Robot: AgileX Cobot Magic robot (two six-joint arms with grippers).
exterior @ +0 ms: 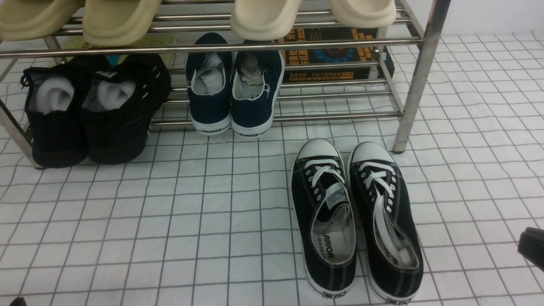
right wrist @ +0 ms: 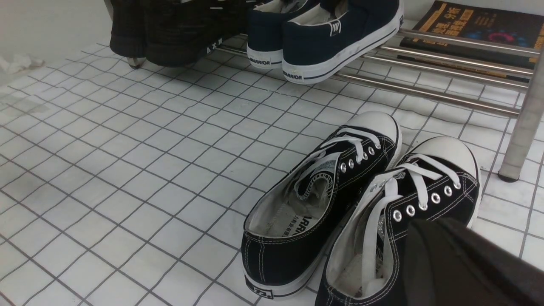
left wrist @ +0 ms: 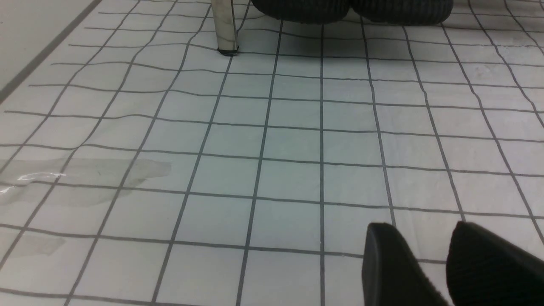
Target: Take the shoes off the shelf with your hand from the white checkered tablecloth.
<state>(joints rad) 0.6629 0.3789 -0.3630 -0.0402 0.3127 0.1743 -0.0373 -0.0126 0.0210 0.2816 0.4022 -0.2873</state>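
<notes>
The black canvas shoes with white laces stand side by side on the white checkered tablecloth (exterior: 170, 221), toes toward the shelf: left shoe (exterior: 325, 212), right shoe (exterior: 389, 221). They also show in the right wrist view (right wrist: 314, 204). The chrome shelf (exterior: 418, 76) stands just behind them, and its leg shows in the right wrist view (right wrist: 525, 123). My right gripper (exterior: 531, 248) is at the right edge, apart from the shoes. In its wrist view (right wrist: 429, 231) its fingers lie together, empty. My left gripper (left wrist: 423, 231) hangs over bare cloth with a gap between its fingers.
On the shelf's bottom tier sit an all-black mesh pair (exterior: 89, 110) stuffed with white paper, a navy WARRIOR pair (exterior: 233, 89) and a dark book (exterior: 331, 55). Beige slippers (exterior: 263, 17) lie on the upper tier. Clear tape is stuck on the cloth at the left.
</notes>
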